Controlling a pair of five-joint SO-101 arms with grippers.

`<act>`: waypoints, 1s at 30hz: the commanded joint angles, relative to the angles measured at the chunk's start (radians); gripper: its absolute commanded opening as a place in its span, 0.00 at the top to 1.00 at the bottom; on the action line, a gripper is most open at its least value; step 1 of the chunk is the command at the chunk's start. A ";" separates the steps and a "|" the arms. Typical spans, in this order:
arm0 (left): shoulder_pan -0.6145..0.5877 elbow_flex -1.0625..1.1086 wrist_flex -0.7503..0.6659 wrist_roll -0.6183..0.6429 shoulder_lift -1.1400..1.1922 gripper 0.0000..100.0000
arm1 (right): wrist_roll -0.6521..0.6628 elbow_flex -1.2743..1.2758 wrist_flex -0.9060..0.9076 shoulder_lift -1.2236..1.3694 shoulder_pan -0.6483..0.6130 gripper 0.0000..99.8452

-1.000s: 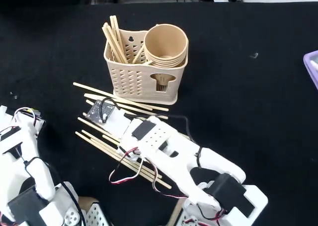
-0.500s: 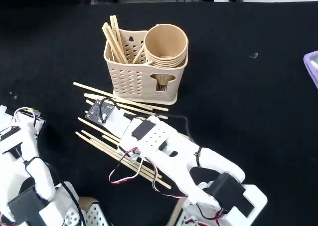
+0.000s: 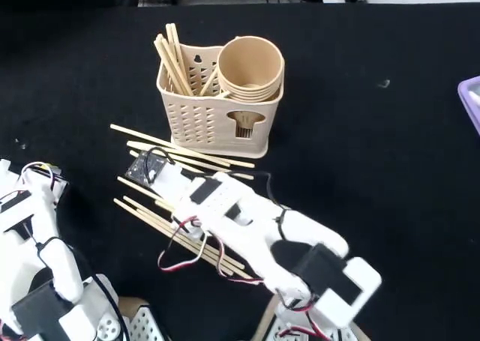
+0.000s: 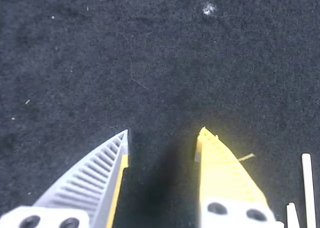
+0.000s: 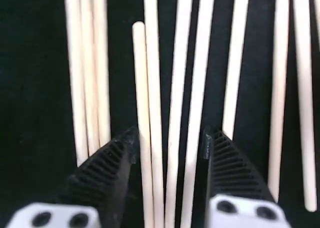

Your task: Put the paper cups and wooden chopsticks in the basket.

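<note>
Reach on my right arm is long and low: the right hand (image 5: 170, 138) sits just in front of the basket (image 3: 202, 120), spread wide astride several loose wooden chopsticks (image 5: 152, 62). My left hand (image 4: 162, 138), also parted, hovers over bare black worktop (image 3: 375, 169), apart from the basket. I see stacked paper cups (image 3: 251, 67) and more chopsticks standing inside the basket.

Chopsticks (image 3: 172, 143) between basket (image 3: 210, 124) and right arm (image 3: 247, 221)
</note>
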 commanded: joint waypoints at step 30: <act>0.005 -0.031 -0.020 -0.012 -0.025 0.78 | 0.060 0.033 0.052 -0.140 0.015 0.80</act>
